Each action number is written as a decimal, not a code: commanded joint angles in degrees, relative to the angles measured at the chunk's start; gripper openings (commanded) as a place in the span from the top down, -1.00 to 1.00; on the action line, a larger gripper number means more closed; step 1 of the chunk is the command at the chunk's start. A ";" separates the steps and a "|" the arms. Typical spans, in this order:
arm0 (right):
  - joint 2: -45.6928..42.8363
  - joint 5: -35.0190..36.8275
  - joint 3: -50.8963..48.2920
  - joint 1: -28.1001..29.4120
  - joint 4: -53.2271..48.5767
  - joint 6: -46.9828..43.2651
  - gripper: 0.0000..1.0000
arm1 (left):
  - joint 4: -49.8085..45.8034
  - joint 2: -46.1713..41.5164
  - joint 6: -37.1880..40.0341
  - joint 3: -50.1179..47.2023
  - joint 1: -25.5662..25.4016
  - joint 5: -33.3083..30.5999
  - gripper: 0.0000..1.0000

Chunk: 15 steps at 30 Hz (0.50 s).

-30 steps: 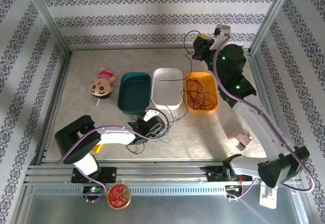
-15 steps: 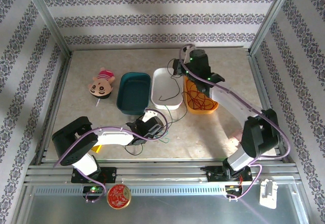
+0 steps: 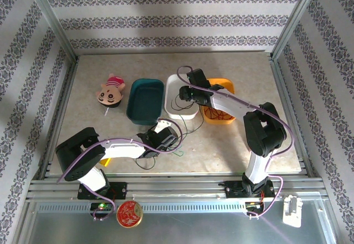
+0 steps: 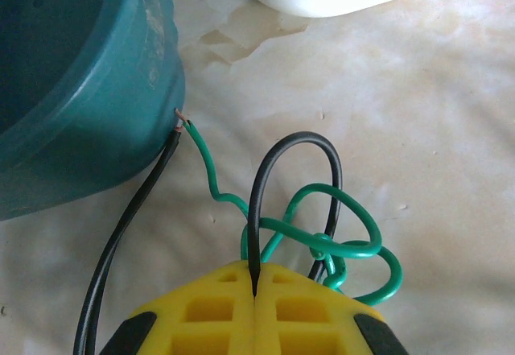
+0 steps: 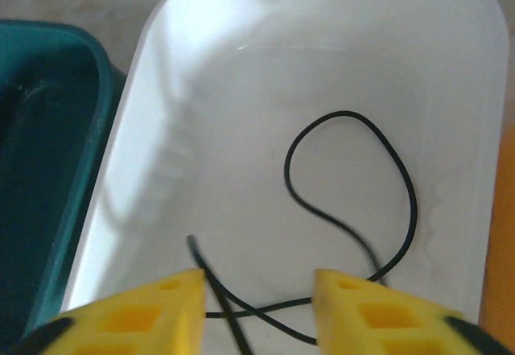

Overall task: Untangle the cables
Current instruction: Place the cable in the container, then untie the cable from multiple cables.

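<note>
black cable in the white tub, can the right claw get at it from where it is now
Probably yes. The right claw hangs open directly over the white tub, and the black cable lies loose on its floor below the fingers, with nothing covering it.

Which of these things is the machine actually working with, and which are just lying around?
Part of the job:
thin black cable pinched in the shut left fingers
curly green cable tangled with it
black cable loop in the white plastic tub, under the open right fingers
red cable in the orange tub
probably the teal tub

Lying about:
pink plush toy
round red tin
</note>
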 commanded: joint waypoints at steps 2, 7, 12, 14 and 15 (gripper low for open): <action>-5.06 5.89 1.33 0.26 -1.34 -1.18 -0.14 | -3.04 -1.22 -0.32 0.99 -0.90 -1.71 1.00; -12.75 10.14 -1.83 0.08 -2.01 -4.00 -0.20 | -2.89 -1.31 -0.14 1.38 -0.90 -1.97 1.00; -18.78 8.03 -6.94 -0.07 -6.04 -5.39 -0.16 | -2.52 -1.29 0.16 1.38 -0.90 -1.62 1.00; -19.48 6.96 -8.23 -0.19 -9.04 -4.97 -0.11 | -2.41 -1.13 0.24 1.39 -0.90 -1.75 1.00; -19.66 6.34 -8.96 -0.25 -9.57 -4.76 -0.09 | -2.31 -1.03 0.34 1.43 -0.90 -1.78 1.00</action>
